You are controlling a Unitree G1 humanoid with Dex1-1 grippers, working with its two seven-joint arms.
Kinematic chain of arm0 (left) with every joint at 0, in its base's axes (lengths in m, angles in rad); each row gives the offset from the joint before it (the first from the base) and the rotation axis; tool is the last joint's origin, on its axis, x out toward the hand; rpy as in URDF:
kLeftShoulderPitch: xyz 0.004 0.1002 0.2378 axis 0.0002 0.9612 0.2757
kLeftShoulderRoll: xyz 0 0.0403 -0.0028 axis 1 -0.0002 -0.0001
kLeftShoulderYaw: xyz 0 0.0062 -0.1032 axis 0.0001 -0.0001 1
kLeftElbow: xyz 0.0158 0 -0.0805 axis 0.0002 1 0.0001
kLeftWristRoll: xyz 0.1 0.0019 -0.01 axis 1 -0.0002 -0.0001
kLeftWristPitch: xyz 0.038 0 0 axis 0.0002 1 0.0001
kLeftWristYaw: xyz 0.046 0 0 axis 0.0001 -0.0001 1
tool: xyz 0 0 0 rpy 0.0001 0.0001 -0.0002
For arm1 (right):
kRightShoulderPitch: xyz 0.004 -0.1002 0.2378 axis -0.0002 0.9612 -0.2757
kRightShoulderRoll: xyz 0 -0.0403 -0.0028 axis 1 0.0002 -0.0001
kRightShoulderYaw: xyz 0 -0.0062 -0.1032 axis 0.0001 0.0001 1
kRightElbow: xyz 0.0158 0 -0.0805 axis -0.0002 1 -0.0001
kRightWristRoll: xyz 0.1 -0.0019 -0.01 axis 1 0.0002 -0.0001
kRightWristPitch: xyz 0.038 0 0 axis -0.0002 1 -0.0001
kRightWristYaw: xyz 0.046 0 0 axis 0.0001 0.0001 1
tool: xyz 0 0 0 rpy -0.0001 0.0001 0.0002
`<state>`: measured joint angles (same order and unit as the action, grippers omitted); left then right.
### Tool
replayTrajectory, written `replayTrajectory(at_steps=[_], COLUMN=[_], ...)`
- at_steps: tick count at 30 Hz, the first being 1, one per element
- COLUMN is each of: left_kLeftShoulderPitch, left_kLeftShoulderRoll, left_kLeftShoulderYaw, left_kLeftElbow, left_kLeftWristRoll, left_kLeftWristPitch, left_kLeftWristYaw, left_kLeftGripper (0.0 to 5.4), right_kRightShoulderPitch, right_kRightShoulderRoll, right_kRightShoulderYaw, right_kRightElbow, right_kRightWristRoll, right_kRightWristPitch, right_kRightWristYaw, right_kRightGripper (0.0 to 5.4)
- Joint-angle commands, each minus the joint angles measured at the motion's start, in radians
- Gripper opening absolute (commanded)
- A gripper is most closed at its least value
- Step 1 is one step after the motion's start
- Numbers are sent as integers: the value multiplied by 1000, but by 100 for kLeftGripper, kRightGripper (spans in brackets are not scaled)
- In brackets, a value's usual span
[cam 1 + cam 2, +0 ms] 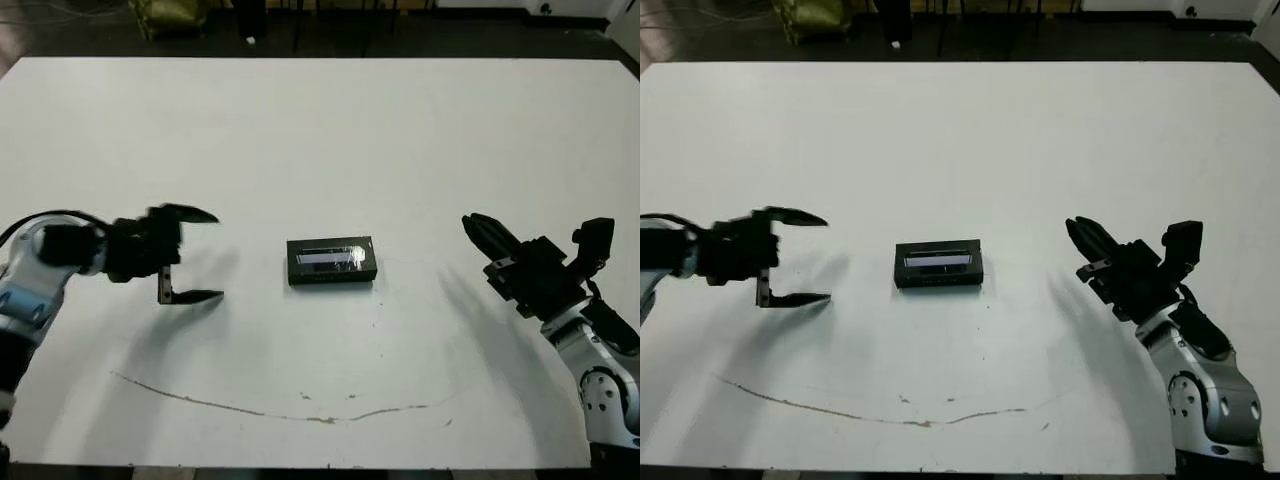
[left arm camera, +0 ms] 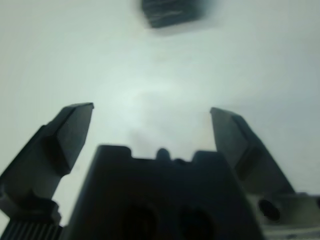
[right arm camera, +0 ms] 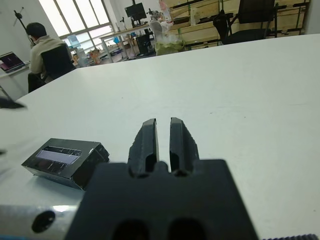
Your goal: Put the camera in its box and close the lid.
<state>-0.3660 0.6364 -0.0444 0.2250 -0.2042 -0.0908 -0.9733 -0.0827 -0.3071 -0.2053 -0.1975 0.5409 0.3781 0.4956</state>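
Table (image 1: 320, 130): white, broad; a thin brown line ran along my near side.
Right gripper (image 3: 163, 134): I saw its fingers pressed together, holding nothing, resting well to the right of the box.
Left gripper (image 1: 190, 255): I saw its fingers spread wide and empty, well to the left of the box.
Box (image 1: 331, 261): stood mid-table between both grippers, the lid (image 3: 60, 154) with its grey strip already seated on top.
Camera: not visible to me; I judged it shut inside.
Handling: I judged the box light, rigid, glossy and likely slippery; best taken across its short sides.
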Motion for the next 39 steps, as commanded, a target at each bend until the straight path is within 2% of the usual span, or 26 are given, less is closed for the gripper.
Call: replayTrajectory(at_steps=[1,5,12,17,22,27,31,39], left_kLeftShoulderPitch=[67,102,120,95,86,83,85,89], left_kLeftShoulderRoll=[-88,-212,-321,-397,-497,-596,-648,-655], left_kLeftShoulderYaw=[83,106,16,-83,-162,-229,-254,-253], left_kLeftElbow=[-109,-226,-406,-449,-416,-309,-210,-128], left_kLeftWristRoll=[-68,-79,-74,-49,-8,36,78,114], left_kLeftWristPitch=[69,77,223,339,419,509,514,521], left_kLeftWristYaw=[147,323,448,511,596,674,720,725], left_kLeftGripper=[516,425,251,127,5,2,2,2], right_kRightShoulderPitch=[12,13,10,12,17,18,15,20], right_kRightShoulderRoll=[-4,0,3,3,4,5,5,2], right_kRightShoulderYaw=[3,4,9,12,13,17,17,17], right_kRightElbow=[15,15,29,25,14,3,13,-7], right_kRightWristRoll=[-3,-5,-12,-20,-15,-17,-9,-8], right_kRightWristPitch=[2,-1,-17,-17,-14,-8,-11,8], right_kRightWristYaw=[6,5,12,6,-2,-15,-5,-24], right_kRightGripper=[0,0,0,0,0,0,0,0])
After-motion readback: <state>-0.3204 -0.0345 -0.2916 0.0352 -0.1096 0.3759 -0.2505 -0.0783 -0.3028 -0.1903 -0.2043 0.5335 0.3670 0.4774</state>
